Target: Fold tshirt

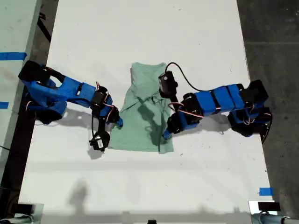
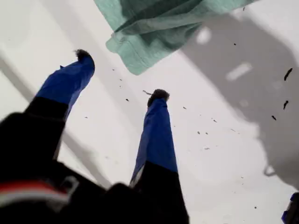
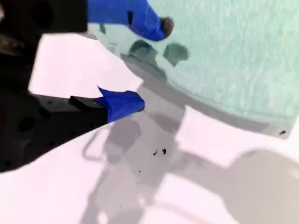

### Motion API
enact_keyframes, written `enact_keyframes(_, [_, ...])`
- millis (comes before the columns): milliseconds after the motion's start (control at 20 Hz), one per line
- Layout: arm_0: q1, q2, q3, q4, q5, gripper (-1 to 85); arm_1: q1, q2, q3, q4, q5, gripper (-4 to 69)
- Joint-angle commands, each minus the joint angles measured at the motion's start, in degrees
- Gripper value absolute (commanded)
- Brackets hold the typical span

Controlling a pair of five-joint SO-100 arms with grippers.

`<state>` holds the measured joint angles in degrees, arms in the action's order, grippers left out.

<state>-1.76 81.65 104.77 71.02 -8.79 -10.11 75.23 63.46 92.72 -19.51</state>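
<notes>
My first gripper (image 2: 121,74): jaws spread apart, empty, angled downward. My second gripper (image 3: 152,63): jaws parted, empty, held low. Two blue arms reach inward from the exterior view's left and right.

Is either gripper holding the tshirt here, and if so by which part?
Nothing is held. My first gripper is open over bare table short of the tshirt; my second gripper is open at its edge, not closed on cloth.
</notes>
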Motion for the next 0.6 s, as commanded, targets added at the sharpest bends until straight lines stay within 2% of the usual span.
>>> enact_keyframes(0, [-0.8, 2.6, 0.0, -1.1, -1.3, 0.1, -1.3, 5.1, 0.1, 0.7, 1.0, 26.8])
enact_keyframes(350, [0.8, 18.0, 4.2, 2.1, -3.7, 0.0, -1.1, 5.0, 1.3, -0.5, 0.4, 26.2])
enact_keyframes(550, [0.5, 25.8, 4.7, 6.5, -3.7, 0.0, -1.1, 5.1, 1.3, -0.5, 0.3, 26.2])
